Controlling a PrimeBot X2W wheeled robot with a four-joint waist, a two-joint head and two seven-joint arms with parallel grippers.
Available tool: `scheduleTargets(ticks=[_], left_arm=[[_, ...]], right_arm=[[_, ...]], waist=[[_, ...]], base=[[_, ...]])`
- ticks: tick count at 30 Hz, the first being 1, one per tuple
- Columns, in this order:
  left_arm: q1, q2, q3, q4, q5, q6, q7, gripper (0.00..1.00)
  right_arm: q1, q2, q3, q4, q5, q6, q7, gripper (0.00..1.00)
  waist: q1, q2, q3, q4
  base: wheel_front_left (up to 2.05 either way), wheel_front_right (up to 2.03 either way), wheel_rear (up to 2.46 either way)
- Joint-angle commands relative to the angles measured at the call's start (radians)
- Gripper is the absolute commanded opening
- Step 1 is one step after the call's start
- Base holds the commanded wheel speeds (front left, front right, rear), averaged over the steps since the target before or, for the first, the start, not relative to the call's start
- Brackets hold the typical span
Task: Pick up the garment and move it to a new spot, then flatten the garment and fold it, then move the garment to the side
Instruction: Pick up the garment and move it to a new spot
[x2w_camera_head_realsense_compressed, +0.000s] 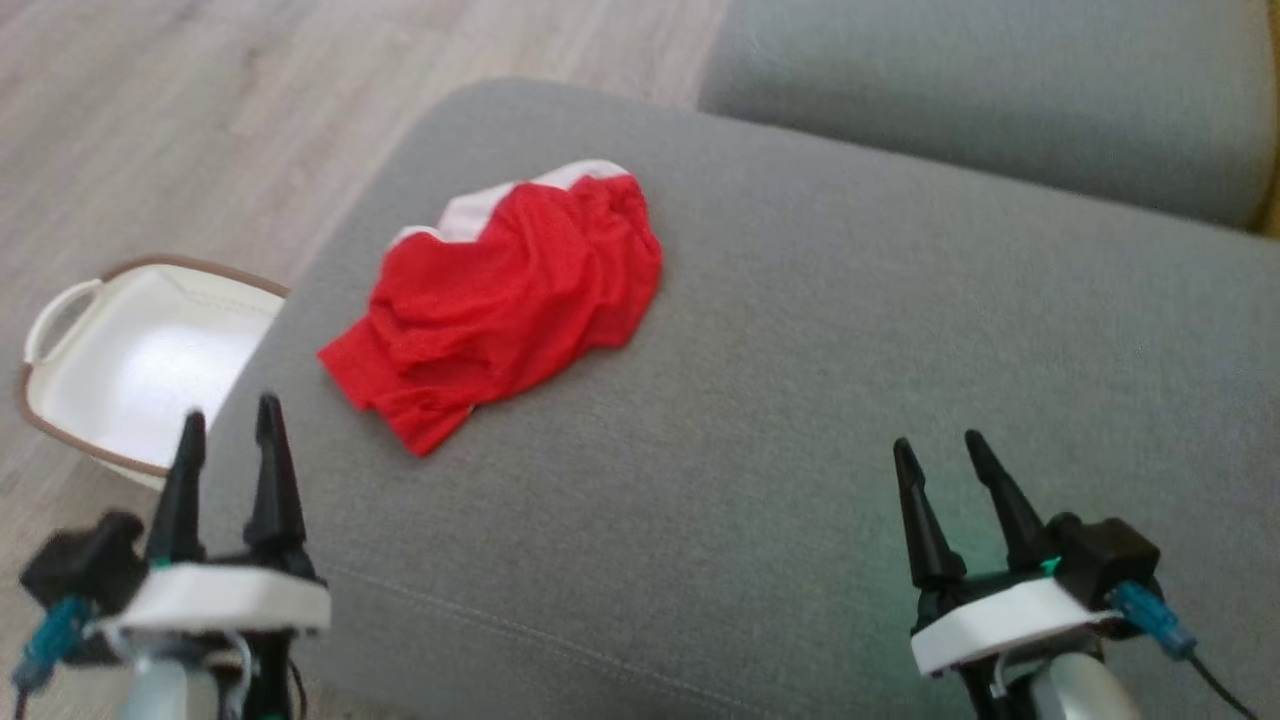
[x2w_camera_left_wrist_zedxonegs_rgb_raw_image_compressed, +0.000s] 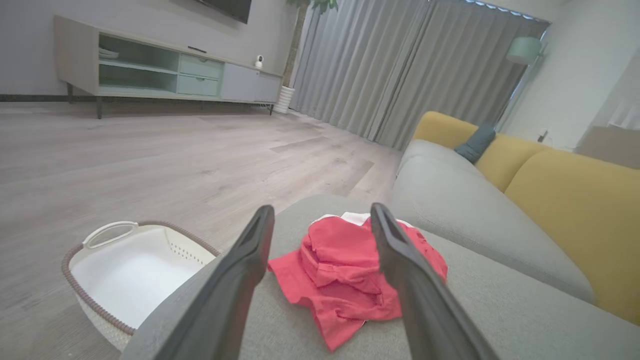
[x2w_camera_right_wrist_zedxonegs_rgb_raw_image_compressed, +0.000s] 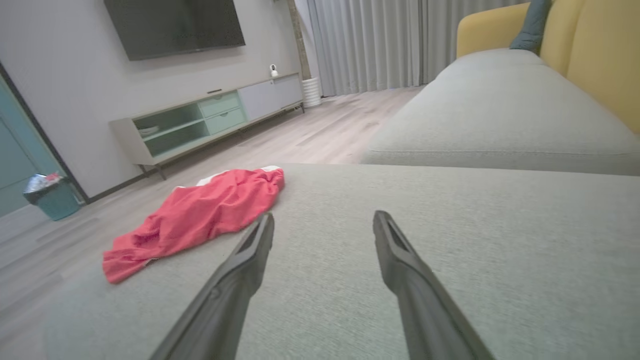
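- Lying crumpled on the grey, finely woven sofa cushion (x2w_camera_head_realsense_compressed: 800, 400), the red garment (x2w_camera_head_realsense_compressed: 500, 300) is seen as thin, wrinkled fabric with a white band along its far edge.
- The cushion is broad and round-cornered, with a stitched seam near its front.
- A white plastic basket (x2w_camera_head_realsense_compressed: 150, 350) with a brown rim and a loop handle is set on the pale wood-grain floor (x2w_camera_head_realsense_compressed: 150, 100), beside the cushion's left corner.
- The left gripper (x2w_camera_head_realsense_compressed: 230, 412) is spread wide, nothing is gripped, and it is aimed at the garment.
- The right gripper (x2w_camera_head_realsense_compressed: 938, 443) is likewise spread wide and empty, well apart from the garment.
- In the head view, the garment's long axis is laid diagonally, from near-left to far-right.
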Motion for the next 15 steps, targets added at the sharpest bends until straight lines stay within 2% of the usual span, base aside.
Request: scheduleTargets(ticks=[1, 5, 9, 15], left_arm=[[-0.081, 0.028, 0.038, -0.013, 0.013, -0.009, -0.005, 1.0], [-0.194, 0.1, 0.021, 0.1, 0.013, -0.027, 0.025, 1.0], [-0.329, 0.174, -0.009, 0.216, -0.007, -0.038, 0.116, 1.0], [-0.518, 0.253, -0.068, 0.411, -0.073, -0.044, 0.264, 1.0]], right_arm=[[-0.065, -0.004, 0.011, -0.037, -0.018, -0.001, -0.011, 1.0], [-0.092, -0.004, -0.03, -0.05, -0.063, -0.001, -0.007, 1.0], [-0.117, -0.004, -0.08, -0.082, -0.102, -0.001, 0.01, 1.0], [-0.143, -0.004, -0.128, -0.156, -0.154, -0.001, 0.05, 1.0]], waist=[[0.0, 0.0, 0.048, -0.039], [0.0, 0.0, 0.102, -0.075], [0.0, 0.0, 0.158, -0.109], [0.0, 0.0, 0.238, -0.156]], base=[[0.0, 0.0, 0.0], [0.0, 0.0, 0.0], [0.0, 0.0, 0.0], [0.0, 0.0, 0.0]])
